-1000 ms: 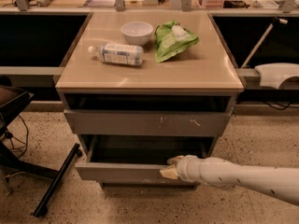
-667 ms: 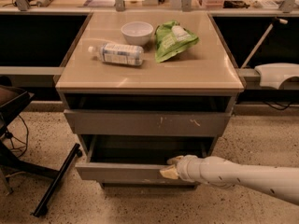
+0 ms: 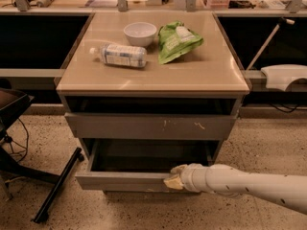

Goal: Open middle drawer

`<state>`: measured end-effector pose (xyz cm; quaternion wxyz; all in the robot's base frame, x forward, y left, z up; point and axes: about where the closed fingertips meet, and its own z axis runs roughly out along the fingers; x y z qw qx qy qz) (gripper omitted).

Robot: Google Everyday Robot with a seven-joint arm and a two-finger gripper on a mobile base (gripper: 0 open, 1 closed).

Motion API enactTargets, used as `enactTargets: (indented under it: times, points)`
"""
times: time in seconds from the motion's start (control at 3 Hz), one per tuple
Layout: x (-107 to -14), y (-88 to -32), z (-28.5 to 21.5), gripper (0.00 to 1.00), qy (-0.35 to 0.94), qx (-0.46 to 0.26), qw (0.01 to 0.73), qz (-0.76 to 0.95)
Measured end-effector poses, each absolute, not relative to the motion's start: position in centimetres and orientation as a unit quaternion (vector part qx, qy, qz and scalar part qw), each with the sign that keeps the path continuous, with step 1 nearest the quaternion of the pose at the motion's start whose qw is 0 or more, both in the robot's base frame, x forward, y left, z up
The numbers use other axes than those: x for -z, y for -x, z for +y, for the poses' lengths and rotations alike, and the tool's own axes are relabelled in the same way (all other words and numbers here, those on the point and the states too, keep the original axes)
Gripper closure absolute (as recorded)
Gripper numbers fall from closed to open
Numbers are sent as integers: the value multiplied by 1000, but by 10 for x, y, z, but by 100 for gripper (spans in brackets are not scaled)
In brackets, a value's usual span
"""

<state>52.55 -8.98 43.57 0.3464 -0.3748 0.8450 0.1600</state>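
Observation:
The middle drawer [image 3: 120, 181] is a wide, shallow grey drawer with a flat front. It stands pulled out toward me, and its dark grey inside [image 3: 144, 155] shows. My gripper [image 3: 174, 177] is at the right part of the drawer's front top edge, touching it. The white arm [image 3: 249, 186] reaches in from the lower right. Above it, the grey drawer front with white scratches [image 3: 144, 126] is partly open.
On the tan cabinet top [image 3: 216, 75] sit a white bowl [image 3: 140, 33], a lying plastic bottle [image 3: 120, 55] and a green bag [image 3: 177, 42]. A black chair base [image 3: 57, 186] stands on the speckled floor at the left. A white object [image 3: 285, 75] is at the right.
The middle drawer has come out slightly further toward me, and my gripper has moved with its front edge.

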Motion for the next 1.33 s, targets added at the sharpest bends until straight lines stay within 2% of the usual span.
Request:
enactTargets:
  times: [1.33]
  points:
    - [-435,-475,-92,100,392,-172,333,840]
